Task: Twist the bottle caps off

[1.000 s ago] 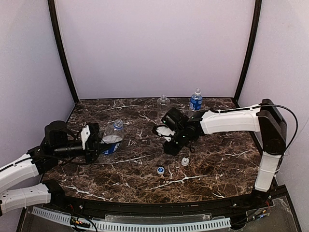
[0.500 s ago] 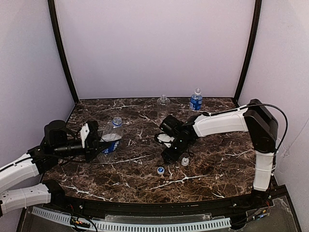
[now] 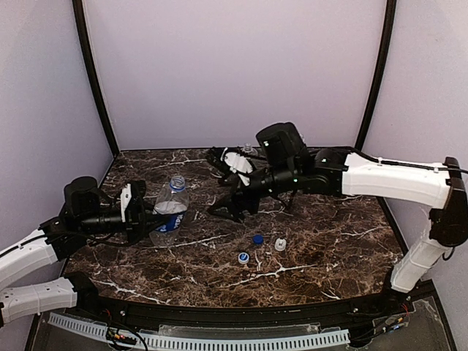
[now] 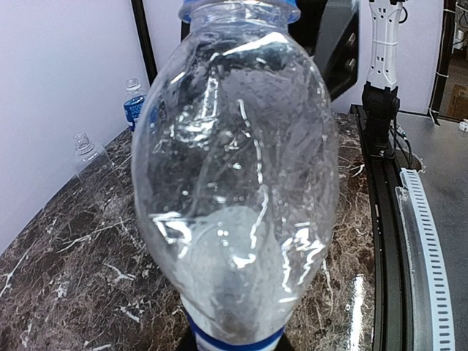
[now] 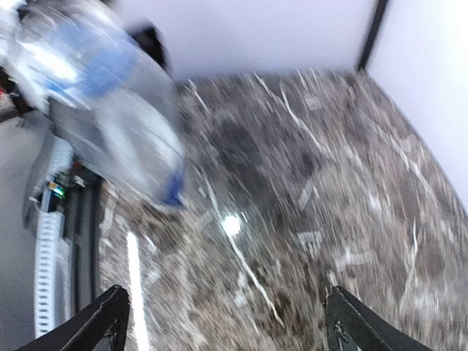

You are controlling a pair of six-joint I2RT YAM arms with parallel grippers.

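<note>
My left gripper (image 3: 150, 218) is shut on the lower body of a clear, blue-labelled bottle (image 3: 168, 212), which leans with its open neck up. In the left wrist view this bottle (image 4: 238, 168) fills the frame and hides most of my fingers. Three bottle caps lie on the marble: a dark blue one (image 3: 257, 238), a white one (image 3: 280, 244) and a pale blue-and-white one (image 3: 243, 257). My right gripper (image 3: 219, 184) hangs open and empty above the table's middle, to the right of the held bottle. Its view is blurred; the fingertips (image 5: 95, 322) stand far apart.
Two uncapped bottles stand at the back wall, one blue-labelled (image 4: 134, 104) and one unlabelled (image 4: 86, 155); the right arm (image 3: 351, 179) hides most of them from above. Purple walls enclose the marble table (image 3: 329, 248). A ribbed white strip (image 3: 219, 341) runs along the near edge.
My right gripper has opened, left the dark blue cap on the table beside the other two, and risen toward the back left. The left gripper still holds its bottle.
</note>
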